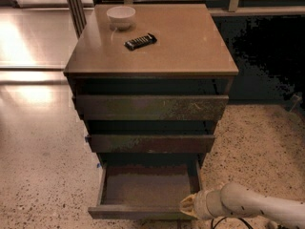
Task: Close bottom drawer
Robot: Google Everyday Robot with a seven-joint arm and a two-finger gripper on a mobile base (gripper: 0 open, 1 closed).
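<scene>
Camera view, single view on record.

The gripper point(189, 207) sits low at the near right of the scene, at the end of a white arm point(252, 205) that comes in from the right edge. Its tip lies against or just beside the front right corner of the bottom drawer point(128, 212); actual contact cannot be confirmed. Whether the gripper is released, clenched or grasping anything cannot be told here.

The bottom drawer stands open. Its dark front panel runs leftward from the gripper at about the same height, and its shallow brown interior lies just beyond and to the left of the gripper.

Above and beyond the gripper rises the brown cabinet point(224, 87). The middle drawer front point(150, 143) is the next level up from the gripper, and the wider top drawer front point(150, 107) is above that. Both project slightly from the cabinet body.

Well above the gripper and to its left, on the cabinet top, stand a white bowl point(120, 17) and, near it, a dark flat bar-shaped object point(140, 41), apart from each other.

A speckled floor point(43, 175) extends to the gripper's left and behind its arm.
</scene>
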